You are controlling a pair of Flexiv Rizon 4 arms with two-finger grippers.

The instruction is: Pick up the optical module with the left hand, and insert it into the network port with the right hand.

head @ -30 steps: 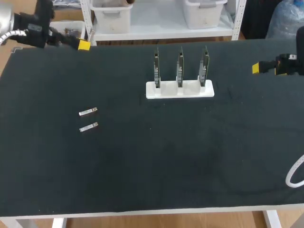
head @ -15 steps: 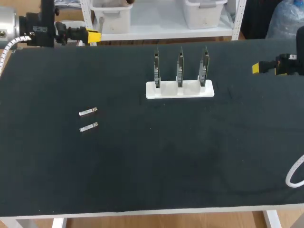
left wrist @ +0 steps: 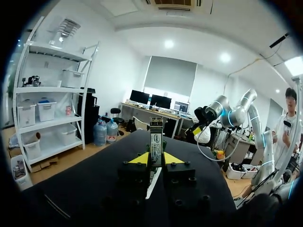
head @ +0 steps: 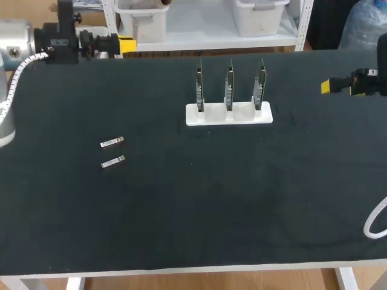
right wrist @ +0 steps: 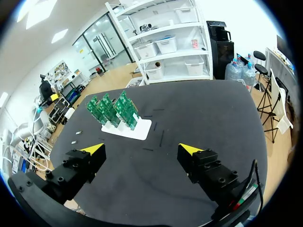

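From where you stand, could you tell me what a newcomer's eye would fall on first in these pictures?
Most likely the white holder with three green circuit boards standing upright in it, toward the far middle of the black table. Next, two small silver optical modules lying side by side on the table's left half. The left gripper hangs near the far left corner, and the right gripper, jaws wide open, near the right edge.

Ceiling lights [left wrist: 169,44] are glowing brightly overhead, and the matte black worktop [head: 181,211] is showing only faint, soft shadows.
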